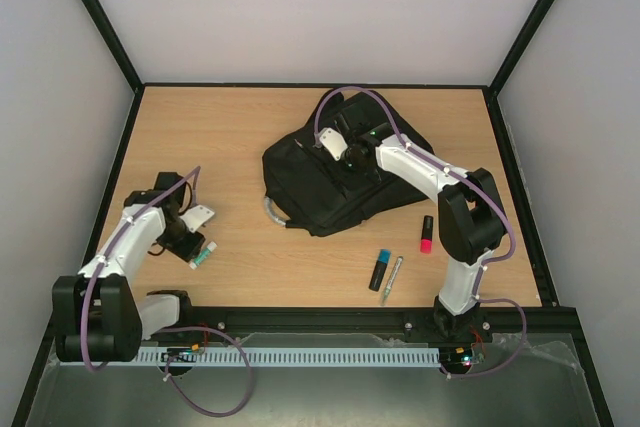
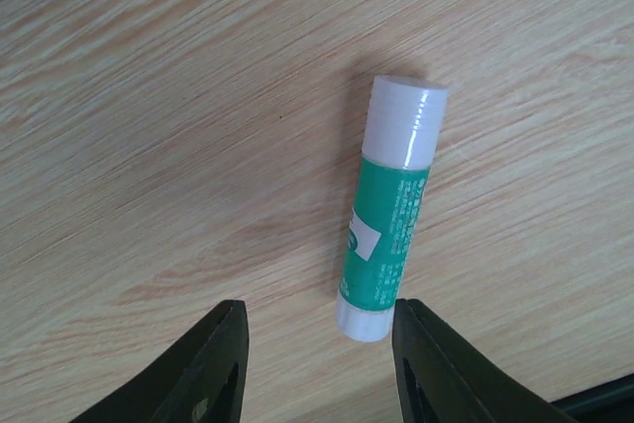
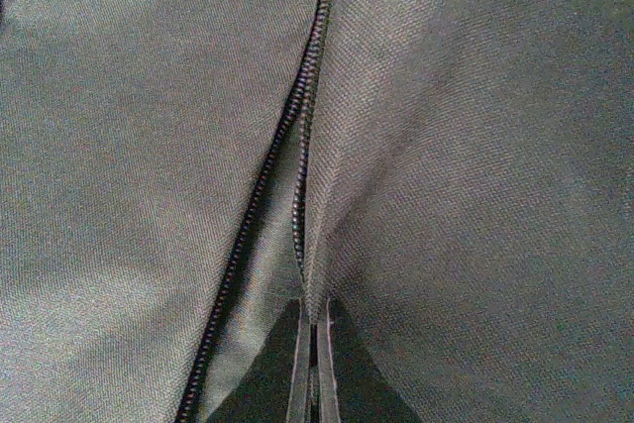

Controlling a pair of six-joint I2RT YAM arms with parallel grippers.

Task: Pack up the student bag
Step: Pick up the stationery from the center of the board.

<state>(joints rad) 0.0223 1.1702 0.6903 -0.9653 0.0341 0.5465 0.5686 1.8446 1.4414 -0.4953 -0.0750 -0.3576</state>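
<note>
Two arms are on my top feed. At the lower left of that frame, the left end effector (image 2: 320, 329) hangs low over the wooden surface (image 1: 230, 137). Its jaws stand partly apart. On its wrist feed, the bottom cap of a green and white glue stick (image 2: 391, 215) lies between the fingertips. The cap is just beside the right-hand fingertip, and I cannot tell whether they touch.

The student bag (image 1: 320, 187) lies flat at the upper centre of the top frame, with its grey-white loop handle (image 1: 270, 209) at its lower left edge. The right end effector (image 3: 312, 319) is down on the bag. Its jaws are pinched together at the bottom of its wrist picture, where the partly open zip (image 3: 297, 146) runs in between them. I cannot tell whether anything is caught there.

Below and right of the bag lie a pink marker (image 1: 426, 234), a blue marker (image 1: 380, 269) and a silver pen (image 1: 393, 279).
</note>
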